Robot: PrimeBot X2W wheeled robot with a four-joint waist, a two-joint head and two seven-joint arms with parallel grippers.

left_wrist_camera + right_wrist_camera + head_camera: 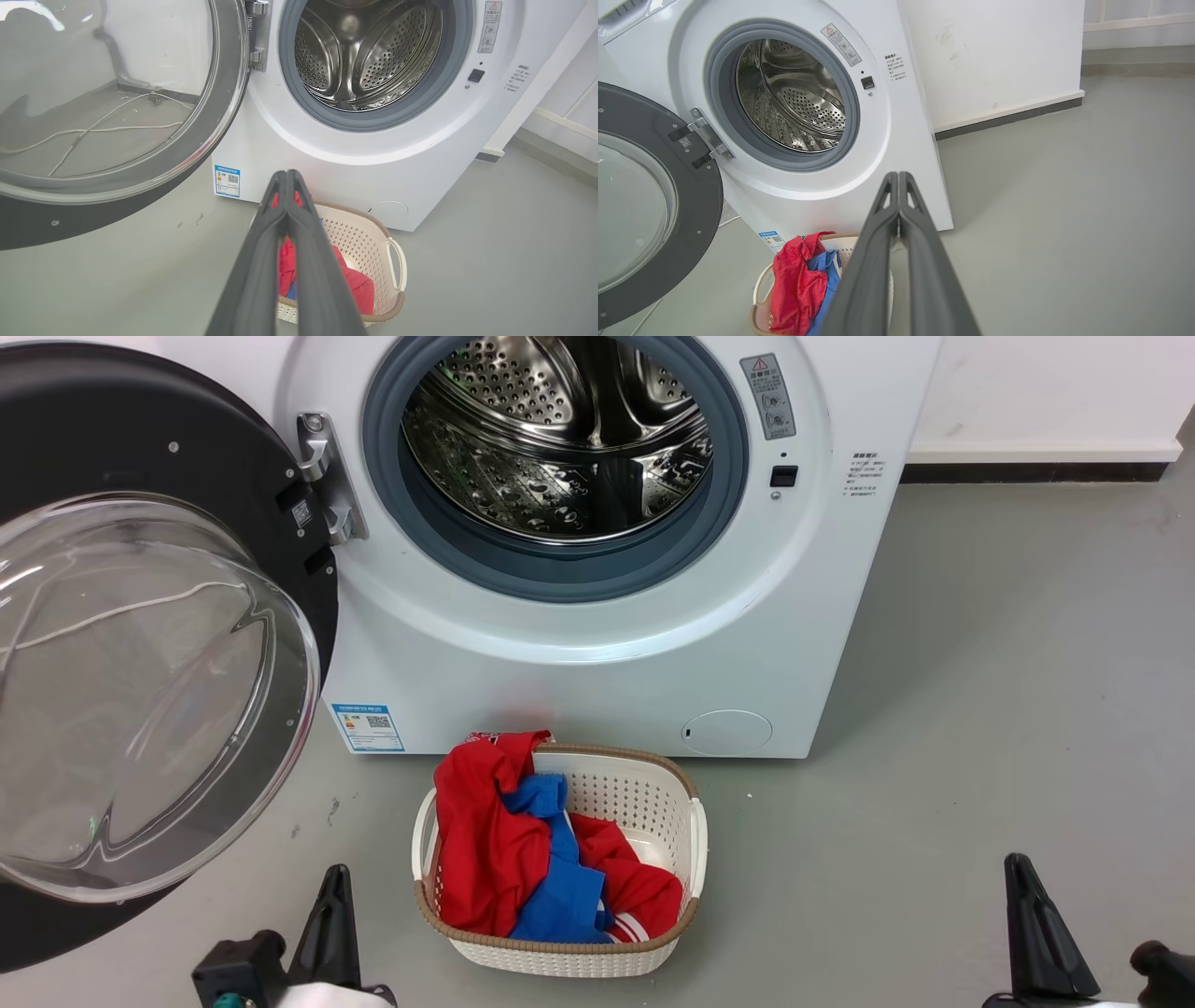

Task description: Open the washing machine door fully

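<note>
**Door Standing Wide Open, Both Grippers Closed and Clear of It**

The washing machine door is standing swung wide on its metal hinge, out to the robot's left of the washing machine; its inner face is turning toward the head camera, and its clear glass bowl is bulging out at the lower left of the head view. Through that glass, in the left wrist view, a white cable is lying on the grey floor behind the door.

The machine's mouth is showing uncovered; the grey rubber seal is ringing the perforated steel drum. Low on the front, a blue label is sitting at the left and a round cap at the right.

A white laundry basket is sitting on the floor just in front of the machine; a red garment is draping over its left rim, and a blue garment is lying across the red one.

The left gripper is hanging with its jaws pressed together on nothing, pointing over the basket toward the machine's lower front, apart from the door; the right gripper is likewise holding its jaws pressed together on nothing, pointing toward the machine's right lower corner, well apart from the door.
</note>
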